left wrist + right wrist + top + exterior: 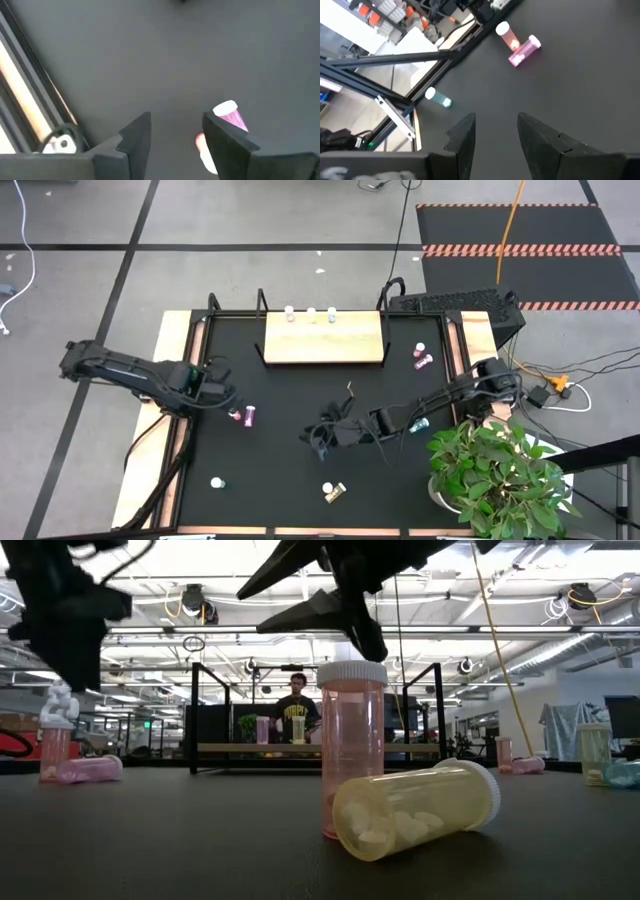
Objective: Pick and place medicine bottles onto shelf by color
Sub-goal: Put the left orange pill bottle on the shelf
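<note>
Bottles lie scattered over the black table (280, 480), and only three stand on the shelf (322, 338) at twelve o'clock, so sorting looks barely begun.

At nine o'clock the left gripper (222, 397) hovers beside a pair of pink bottles (244, 415); its fingers (136, 137) are spread with nothing between them, one bottle showing just past the fingertip. That pair seems the next pick. Toward seven o'clock a lone white-capped bottle (216, 482) waits, its colour too small to tell. At six o'clock a yellow bottle (415, 812) lies on its side touching an upright pink one (351, 745).

On the shelf's back edge stand a pink bottle (290, 313), a pale one (311, 313) and a bluish one (332, 313), side by side.

Near the centre the right gripper (318, 435) hangs above bare table, fingers parted and empty. Behind it, toward three o'clock, a teal bottle (419, 424) lies beside the arm, and two more pink bottles (422, 357) rest at two o'clock. About eight bottles remain to place.
</note>
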Robot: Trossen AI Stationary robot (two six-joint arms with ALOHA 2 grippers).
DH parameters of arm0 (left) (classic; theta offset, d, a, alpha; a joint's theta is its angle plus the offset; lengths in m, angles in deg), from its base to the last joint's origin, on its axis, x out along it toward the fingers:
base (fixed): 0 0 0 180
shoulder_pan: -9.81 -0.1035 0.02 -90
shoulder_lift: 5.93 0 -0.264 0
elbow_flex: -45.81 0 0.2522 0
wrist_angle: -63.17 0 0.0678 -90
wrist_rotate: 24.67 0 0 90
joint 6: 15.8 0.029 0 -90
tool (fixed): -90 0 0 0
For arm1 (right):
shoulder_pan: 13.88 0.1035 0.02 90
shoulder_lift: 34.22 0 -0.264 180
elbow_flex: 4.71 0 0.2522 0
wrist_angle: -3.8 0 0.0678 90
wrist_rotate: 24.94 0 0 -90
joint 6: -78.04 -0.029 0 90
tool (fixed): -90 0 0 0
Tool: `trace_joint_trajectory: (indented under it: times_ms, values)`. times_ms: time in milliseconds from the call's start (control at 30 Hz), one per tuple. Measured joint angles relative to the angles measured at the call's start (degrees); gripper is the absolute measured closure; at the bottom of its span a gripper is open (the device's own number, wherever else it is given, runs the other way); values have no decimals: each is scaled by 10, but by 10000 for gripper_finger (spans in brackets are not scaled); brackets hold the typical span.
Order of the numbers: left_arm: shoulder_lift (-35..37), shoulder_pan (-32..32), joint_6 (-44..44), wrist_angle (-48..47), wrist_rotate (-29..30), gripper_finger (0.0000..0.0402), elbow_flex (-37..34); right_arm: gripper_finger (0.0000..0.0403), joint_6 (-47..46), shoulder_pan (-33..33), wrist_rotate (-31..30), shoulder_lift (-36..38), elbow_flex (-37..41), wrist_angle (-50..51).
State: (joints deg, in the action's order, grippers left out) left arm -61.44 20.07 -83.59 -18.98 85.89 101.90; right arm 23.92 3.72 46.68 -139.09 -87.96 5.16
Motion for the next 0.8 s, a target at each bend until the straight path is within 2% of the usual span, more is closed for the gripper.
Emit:
trace_joint_trajectory:
  times_ms: [133,300,433,600,700,800]
  values:
    - [-16,-8,-33,18,-9,174,-33,264,-13,-19,34,0,0,-5]
    - [-30,-17,-47,25,-33,119,-36,264,-19,-23,36,2,0,-7]
    - [-37,-26,-65,35,-56,94,-36,264,-22,-22,37,2,0,-7]
    - [-55,-35,-70,43,-72,93,-36,264,-8,-24,37,2,0,-6]
    - [-70,-38,-71,56,-81,104,-36,264,-6,-25,37,2,0,-7]
    - [-86,-31,-36,86,-83,120,-36,264,-3,-25,38,2,0,-5]
